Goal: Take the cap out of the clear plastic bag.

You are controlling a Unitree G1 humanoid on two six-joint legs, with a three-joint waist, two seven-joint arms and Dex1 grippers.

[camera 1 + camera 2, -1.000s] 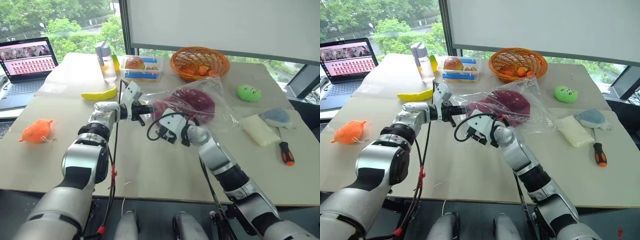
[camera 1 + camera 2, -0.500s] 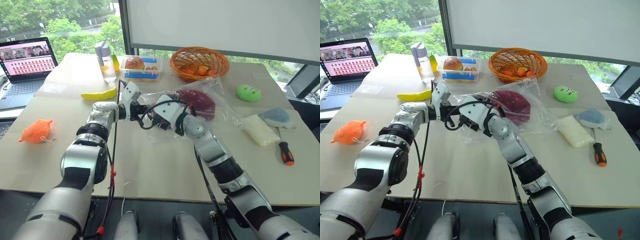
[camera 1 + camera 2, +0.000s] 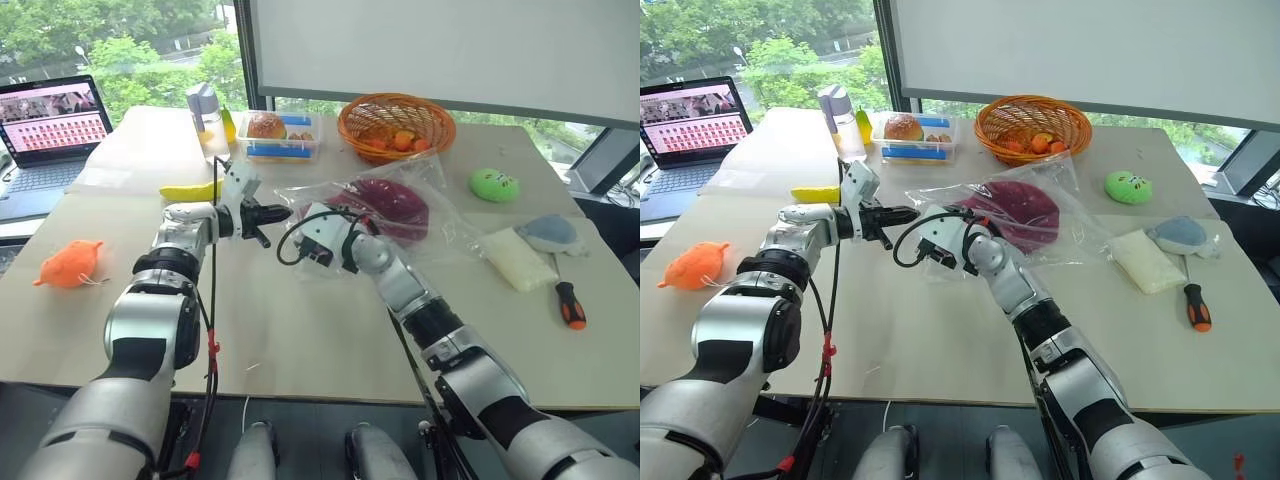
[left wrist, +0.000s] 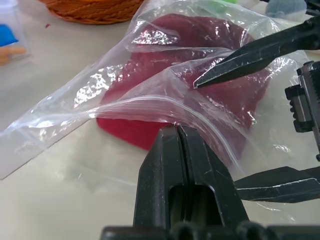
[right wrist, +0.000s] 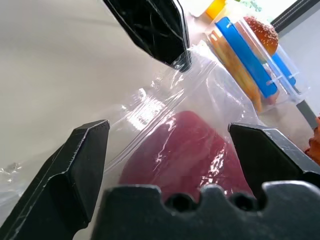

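On the surface [image 3: 300, 330], the clear plastic bag [image 3: 440, 215] lies at centre, toward twelve o'clock, with the cap [image 3: 392, 205] inside. The left gripper [image 4: 179, 131], at its nine o'clock, pinches the bag's rim film. The right gripper [image 5: 175, 145], spread wide, faces the mouth. Likely failures: thin film slipping from the pinch, or the right gripper snagging plastic with the cap and dragging the bag along.

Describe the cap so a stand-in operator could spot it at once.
Find the orange basket at the table's far edge; just in front of it lies a clear bag. The cap is the maroon fabric mound inside that bag, the only dark red thing on the table.
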